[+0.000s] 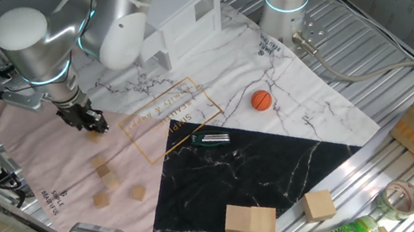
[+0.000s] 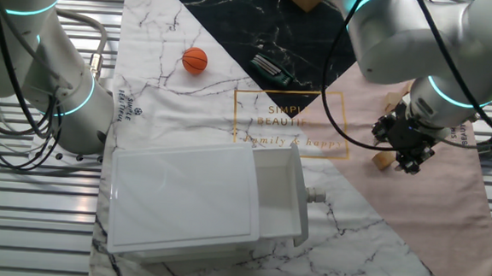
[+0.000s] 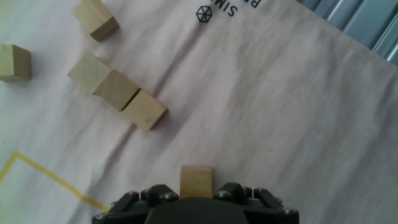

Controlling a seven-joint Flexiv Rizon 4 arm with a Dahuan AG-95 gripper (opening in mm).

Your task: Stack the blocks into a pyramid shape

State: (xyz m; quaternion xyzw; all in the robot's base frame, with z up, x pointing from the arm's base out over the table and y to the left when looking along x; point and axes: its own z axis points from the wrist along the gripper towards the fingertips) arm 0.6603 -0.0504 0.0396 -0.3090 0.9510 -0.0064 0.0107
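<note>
Jaws were closed on one cube [image 3: 196, 182], the block pinched between the gripper [image 3: 196, 198] fingers and showing clearly in the hand view, low over the pink cloth [image 3: 267, 106]. Ahead of it on that cloth sat three more cubes [image 3: 116, 91] in a tight touching row, running diagonally, with a fifth cube [image 3: 96, 18] just beyond the far end of the row and a sixth [image 3: 13, 61] off to the side near the frame's edge. From one fixed view the gripper [image 1: 92, 123] hung over the pink cloth close to the gold-lined rectangle [image 1: 171, 118] printed on the mat, and the loose cubes [image 1: 107, 178] lay a little apart from it toward the camera. From the other fixed view the gripper [image 2: 406, 149] sat beside the same gold frame, a cube [image 2: 384, 160] visible at its tip. Well away, the orange ball [image 2: 194, 60] rested on the white marble part of the mat, a dark tool [image 1: 211, 139] lay at the edge of the black marble patch, and two larger wooden blocks [image 1: 250, 220] stood near that patch's front edge. A white box [image 2: 199, 199] stood open on the marble.
</note>
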